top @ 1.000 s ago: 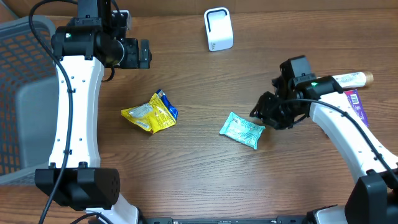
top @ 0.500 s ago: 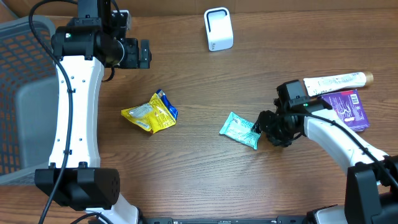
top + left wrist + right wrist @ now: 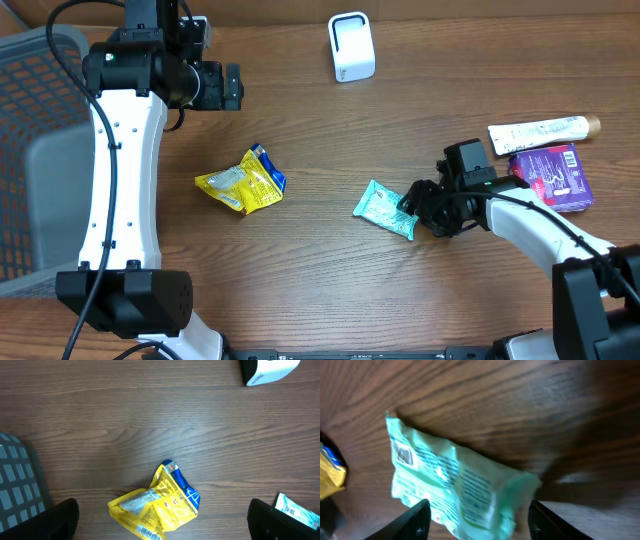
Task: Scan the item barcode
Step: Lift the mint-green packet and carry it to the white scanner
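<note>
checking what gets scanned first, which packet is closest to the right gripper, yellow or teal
The teal packet, right of centre: the right gripper sits at its right edge with fingers apart, while the yellow packet lies well off toward the left arm.

Left arm [image 3: 120, 150] raised, extended forward, left jaws wide open. Right arm [image 3: 530, 215] low, right jaws parted.

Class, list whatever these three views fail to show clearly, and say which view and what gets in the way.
Teal packet: right wrist view, print blurred, lower edge cut by the frame; overhead, the right pincer covers its right end.
Yellow packet: left wrist view, barcode end cut off by the bottom edge.
White scanner: left wrist view, only a corner shows at the top edge.
Purple box: overhead, lettering too small.
</note>
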Robot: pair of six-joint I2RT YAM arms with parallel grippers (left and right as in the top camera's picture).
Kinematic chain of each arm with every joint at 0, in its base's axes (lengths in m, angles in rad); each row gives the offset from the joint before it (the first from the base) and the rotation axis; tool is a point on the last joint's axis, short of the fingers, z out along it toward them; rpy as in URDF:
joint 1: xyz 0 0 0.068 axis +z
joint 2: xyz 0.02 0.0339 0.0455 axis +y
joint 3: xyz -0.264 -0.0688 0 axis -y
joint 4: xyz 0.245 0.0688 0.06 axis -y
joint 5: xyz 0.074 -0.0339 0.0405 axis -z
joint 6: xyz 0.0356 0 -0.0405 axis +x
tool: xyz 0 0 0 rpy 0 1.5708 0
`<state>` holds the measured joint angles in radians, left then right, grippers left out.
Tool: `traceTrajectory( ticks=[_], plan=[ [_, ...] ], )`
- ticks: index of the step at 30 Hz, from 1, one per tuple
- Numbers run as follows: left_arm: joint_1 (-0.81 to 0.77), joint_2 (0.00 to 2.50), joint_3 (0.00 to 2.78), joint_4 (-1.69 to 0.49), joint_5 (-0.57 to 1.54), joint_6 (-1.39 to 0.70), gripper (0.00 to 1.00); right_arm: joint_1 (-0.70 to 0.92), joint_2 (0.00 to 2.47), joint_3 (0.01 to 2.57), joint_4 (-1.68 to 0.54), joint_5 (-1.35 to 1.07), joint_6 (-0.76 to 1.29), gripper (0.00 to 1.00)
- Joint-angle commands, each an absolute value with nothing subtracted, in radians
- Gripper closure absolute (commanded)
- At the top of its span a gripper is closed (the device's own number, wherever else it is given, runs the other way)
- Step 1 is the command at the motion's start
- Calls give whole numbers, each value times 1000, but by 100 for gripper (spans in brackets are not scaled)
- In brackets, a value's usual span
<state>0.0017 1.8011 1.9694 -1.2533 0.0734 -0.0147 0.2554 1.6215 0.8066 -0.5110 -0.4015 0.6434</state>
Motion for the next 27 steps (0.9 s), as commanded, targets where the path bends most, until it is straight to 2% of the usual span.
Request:
traceTrajectory(
  ticks=[1, 8, 13, 19, 22, 24, 27],
  plan=[
    [-1, 1812, 1966, -1253, 70, 8, 1, 283, 1663, 805, -488, -413, 734, 40],
    [-1, 1812, 1966, -1253, 70, 8, 1, 295, 1732, 805, -455, -437, 824, 51],
    [-1, 1812, 1966, -1253, 70, 8, 1, 295, 1740, 805, -426, -434, 838, 80],
    [-1, 1812, 1966, -1253, 70, 8, 0, 289, 1739, 806, -386, -457, 818, 89],
    [-1, 1812, 1966, -1253, 70, 8, 0, 278, 1737, 818, -336, -566, 675, 90],
    [-1, 1812, 1966, -1253, 70, 8, 1, 269, 1732, 843, -319, -669, 511, 90],
    [-1, 1812, 1966, -1253, 70, 8, 0, 258, 1711, 912, -392, -758, 280, 89]
  ],
)
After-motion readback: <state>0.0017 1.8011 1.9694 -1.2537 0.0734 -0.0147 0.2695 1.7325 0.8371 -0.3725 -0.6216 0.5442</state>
